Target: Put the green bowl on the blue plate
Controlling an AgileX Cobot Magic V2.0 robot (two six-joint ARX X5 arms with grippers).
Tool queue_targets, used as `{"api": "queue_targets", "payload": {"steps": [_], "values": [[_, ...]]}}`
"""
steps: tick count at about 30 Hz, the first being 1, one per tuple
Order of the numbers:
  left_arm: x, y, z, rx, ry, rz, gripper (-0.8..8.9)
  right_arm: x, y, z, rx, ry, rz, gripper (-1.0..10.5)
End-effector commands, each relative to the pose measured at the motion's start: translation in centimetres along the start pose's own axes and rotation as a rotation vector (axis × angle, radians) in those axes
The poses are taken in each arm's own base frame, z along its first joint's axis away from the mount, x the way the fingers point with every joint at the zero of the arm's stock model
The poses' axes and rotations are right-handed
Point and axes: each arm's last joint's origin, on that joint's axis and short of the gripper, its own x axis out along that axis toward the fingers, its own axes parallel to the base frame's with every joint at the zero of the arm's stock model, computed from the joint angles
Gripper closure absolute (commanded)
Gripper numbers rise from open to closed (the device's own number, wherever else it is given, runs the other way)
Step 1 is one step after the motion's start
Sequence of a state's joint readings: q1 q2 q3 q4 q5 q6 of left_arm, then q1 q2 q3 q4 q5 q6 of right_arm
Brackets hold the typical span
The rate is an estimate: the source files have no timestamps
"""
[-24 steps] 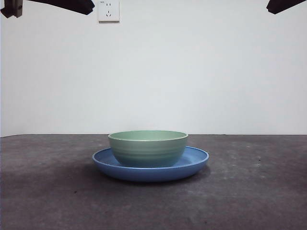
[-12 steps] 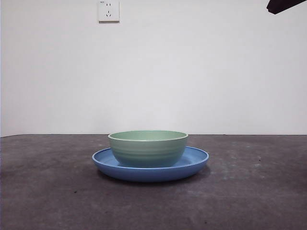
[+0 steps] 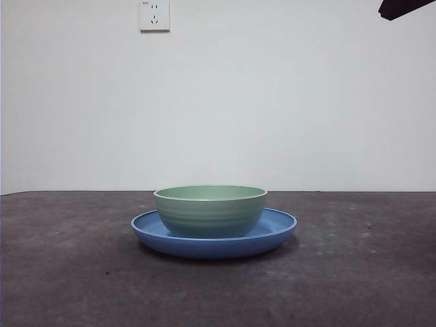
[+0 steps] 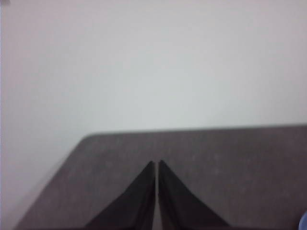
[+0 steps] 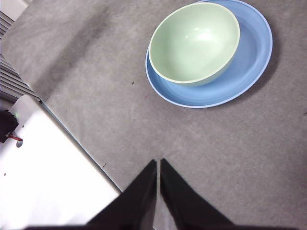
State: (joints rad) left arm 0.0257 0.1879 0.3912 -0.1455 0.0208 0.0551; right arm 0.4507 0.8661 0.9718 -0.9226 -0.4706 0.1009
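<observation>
The green bowl [image 3: 210, 210] stands upright inside the blue plate [image 3: 276, 231] in the middle of the table. The right wrist view shows the same pair from above, the bowl [image 5: 194, 43] set toward one side of the plate [image 5: 249, 62]. My right gripper [image 5: 158, 165] hangs shut and holds nothing, well away from both, and appears as a black tip [image 3: 405, 8] at the top right corner of the front view. My left gripper [image 4: 157, 165] is also shut with nothing in it, drawn back out of the front view and pointing level towards the wall.
The dark grey table [image 3: 75, 272] ends at a white wall with a socket [image 3: 154, 15]. In the right wrist view a white surface [image 5: 43, 177] borders the table edge.
The black arm tip at the top left corner of the front view has withdrawn out of the picture. Bowl and plate have not moved.
</observation>
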Motion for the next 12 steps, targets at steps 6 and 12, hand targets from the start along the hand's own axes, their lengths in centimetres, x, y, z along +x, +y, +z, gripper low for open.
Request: {"api": "queue_targets", "payload": {"steps": [6,12], "values": [[0.1,-0.1,-6.2,0.002,0.083,0.022,8.03,-0.2,0.2,0.5,-0.024,-0.015,0.006,9.4],[0.2,-0.3,-9.1,0.002,0.122,0.021,8.03,-0.2,0.2,0.5,-0.024,-0.015,0.006,9.4]]}}
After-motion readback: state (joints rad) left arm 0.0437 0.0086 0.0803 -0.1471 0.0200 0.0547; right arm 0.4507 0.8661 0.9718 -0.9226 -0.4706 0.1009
